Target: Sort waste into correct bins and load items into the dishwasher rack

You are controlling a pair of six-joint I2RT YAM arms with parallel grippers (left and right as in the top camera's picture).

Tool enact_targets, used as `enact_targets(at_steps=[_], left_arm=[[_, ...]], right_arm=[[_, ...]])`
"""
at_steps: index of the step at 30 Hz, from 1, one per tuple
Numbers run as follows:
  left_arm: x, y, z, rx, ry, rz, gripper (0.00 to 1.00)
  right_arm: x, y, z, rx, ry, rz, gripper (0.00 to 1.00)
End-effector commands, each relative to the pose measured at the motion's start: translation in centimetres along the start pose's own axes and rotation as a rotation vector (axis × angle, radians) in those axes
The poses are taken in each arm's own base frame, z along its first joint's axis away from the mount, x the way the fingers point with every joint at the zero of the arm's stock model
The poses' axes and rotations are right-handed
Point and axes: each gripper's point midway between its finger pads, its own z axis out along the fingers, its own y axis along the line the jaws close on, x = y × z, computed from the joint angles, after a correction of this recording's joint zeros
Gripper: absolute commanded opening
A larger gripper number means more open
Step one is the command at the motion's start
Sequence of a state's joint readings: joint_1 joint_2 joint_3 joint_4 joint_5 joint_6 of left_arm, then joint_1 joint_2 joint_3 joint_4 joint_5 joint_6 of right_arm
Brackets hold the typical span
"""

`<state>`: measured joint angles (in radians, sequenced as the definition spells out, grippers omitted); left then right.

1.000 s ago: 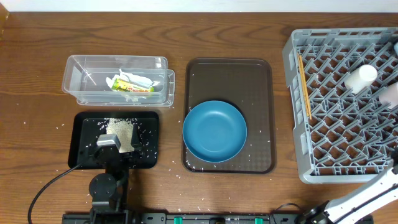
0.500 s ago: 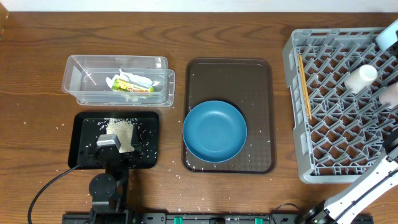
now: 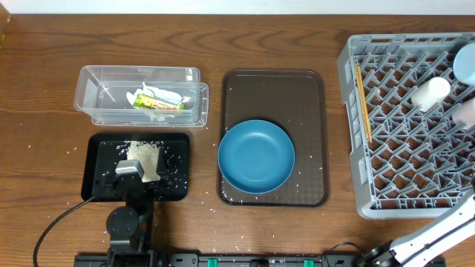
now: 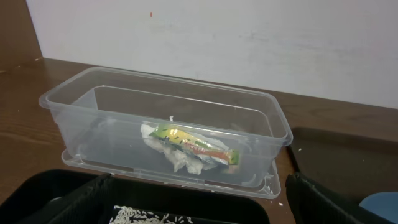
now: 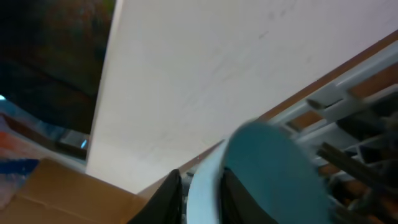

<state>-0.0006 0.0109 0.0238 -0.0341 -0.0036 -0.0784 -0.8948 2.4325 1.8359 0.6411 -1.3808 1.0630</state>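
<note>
My left gripper (image 4: 199, 214) is open and empty, high over the black tray (image 3: 100, 167) beside the rice pile (image 3: 145, 154); the rice also shows in the left wrist view (image 4: 143, 216). The clear container (image 3: 96, 93) holds the tissue and wrapper (image 3: 157, 99), also in the left wrist view (image 4: 186, 146). The large dark-blue bowl (image 3: 256, 156) sits on the brown serving tray. My right gripper (image 5: 202, 196) is opening on the rim of the small light-blue bowl (image 5: 273, 168), which shows over the far right of the grey rack (image 3: 404, 189) in the overhead view (image 3: 465, 63). The chopsticks (image 3: 363, 102), white cup (image 3: 430, 93) and pink cup (image 3: 466, 113) lie in the rack.
The brown serving tray (image 3: 274, 93) lies between the bins and the rack. Loose rice grains are scattered on the table around the black tray. My right arm (image 3: 430, 237) crosses the bottom right corner. A white wall stands behind the table.
The small light-blue bowl in my right gripper has come further into view and moved nearer over the rack's right side. The left arm has not moved.
</note>
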Motion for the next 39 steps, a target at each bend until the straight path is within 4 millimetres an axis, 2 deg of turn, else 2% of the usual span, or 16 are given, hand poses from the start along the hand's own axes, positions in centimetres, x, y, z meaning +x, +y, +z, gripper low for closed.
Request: enact_targets(at_steps=[1, 9, 12, 16, 22, 24, 28, 32, 35, 37, 39], left_arm=[[1.6, 0.6, 0.1, -0.027, 0.046, 0.009, 0.89], [1.6, 0.6, 0.1, -0.027, 0.046, 0.009, 0.89], [1.6, 0.6, 0.1, -0.027, 0.047, 0.009, 0.89], [1.6, 0.6, 0.1, -0.027, 0.046, 0.009, 0.89], [1.6, 0.6, 0.1, -0.027, 0.046, 0.009, 0.89], [1.6, 0.6, 0.1, -0.027, 0.046, 0.009, 0.89], [1.6, 0.6, 0.1, -0.027, 0.046, 0.009, 0.89], [1.6, 0.6, 0.1, -0.027, 0.046, 0.009, 0.89], [1.6, 0.6, 0.1, -0.027, 0.047, 0.009, 0.89], [1.6, 0.6, 0.1, -0.027, 0.046, 0.009, 0.89], [1.6, 0.6, 0.1, -0.027, 0.046, 0.009, 0.89]], right_arm=[[-1.6, 1.5, -1.1, -0.015, 0.007, -0.004, 0.2], [-4.5, 4.5, -2.1, -0.023, -0.013, -0.025, 0.25], [-5.3, 6.2, -1.7, -0.036, -0.011, -0.058, 0.32], [-6.4, 9.7, -0.9, -0.059, -0.011, -0.109, 0.42], [-8.3, 16.3, 1.2, -0.095, -0.075, -0.164, 0.66], [-9.0, 18.2, 2.0, -0.099, -0.116, -0.154, 0.77], [-9.7, 20.3, 4.3, -0.04, -0.192, -0.082, 0.82], [-7.7, 21.4, 7.5, 0.156, -0.223, -0.115, 0.86], [-5.2, 21.6, 8.8, 0.426, -0.24, -0.223, 0.99], [-2.8, 22.7, 9.6, 0.603, -0.216, -0.355, 0.99], [0.1, 24.2, 10.9, 0.695, -0.148, -0.471, 0.99]])
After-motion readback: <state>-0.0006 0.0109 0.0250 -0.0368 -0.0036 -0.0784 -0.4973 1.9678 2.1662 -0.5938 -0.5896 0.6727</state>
